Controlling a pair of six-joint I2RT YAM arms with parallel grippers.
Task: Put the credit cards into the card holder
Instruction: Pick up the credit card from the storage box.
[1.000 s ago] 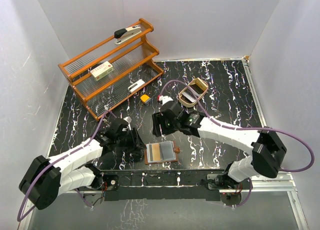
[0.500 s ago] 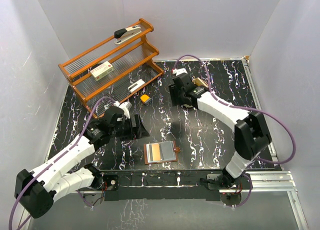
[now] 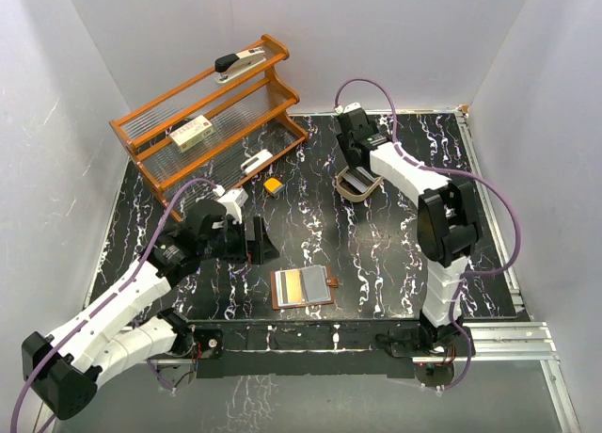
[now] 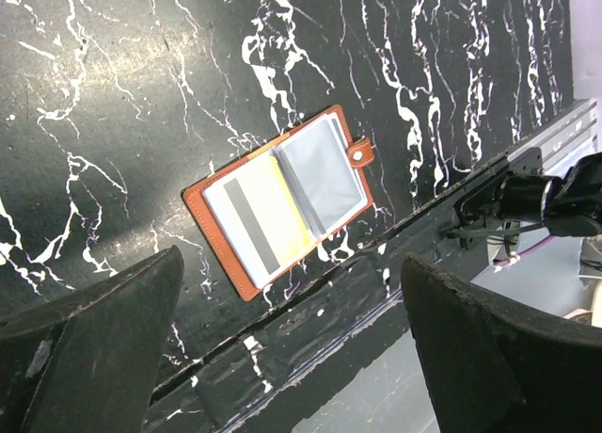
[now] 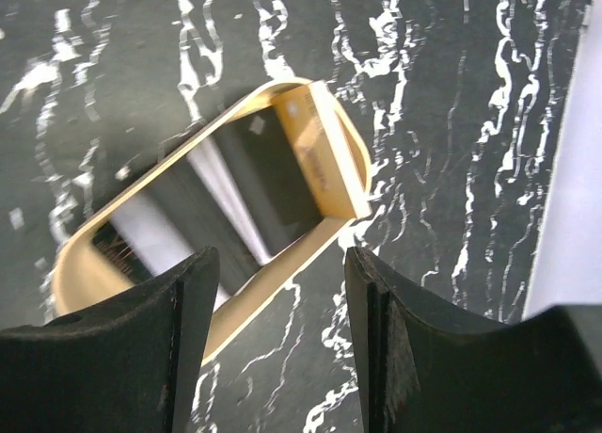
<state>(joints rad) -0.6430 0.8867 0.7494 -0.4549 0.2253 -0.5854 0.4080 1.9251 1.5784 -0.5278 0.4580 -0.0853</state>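
The card holder (image 3: pixel 303 287) (image 4: pixel 277 202) lies open near the table's front edge. One credit card (image 4: pixel 256 215), yellow with a grey stripe, sits in its left pocket. More credit cards (image 3: pixel 356 180) (image 5: pixel 155 228) stand on edge in the tan oval tray (image 3: pixel 374 184) (image 5: pixel 343 165) at the back. My left gripper (image 3: pixel 262 242) (image 4: pixel 292 264) hangs wide open, left of and above the holder, with nothing between its fingers (image 4: pixel 103 329). My right gripper (image 3: pixel 358 162) (image 5: pixel 282 259) is open and empty just over the tray's near rim.
An orange wooden rack (image 3: pixel 207 122) stands at the back left with a stapler (image 3: pixel 240 63) on top and a small box (image 3: pixel 191 132) on its shelf. A yellow-orange block (image 3: pixel 274 184) lies in front of the rack. A metal rail (image 4: pixel 527 146) runs along the front edge.
My left gripper has opened wide and moved up. My right arm has swung from the table's middle to the tray at the back.
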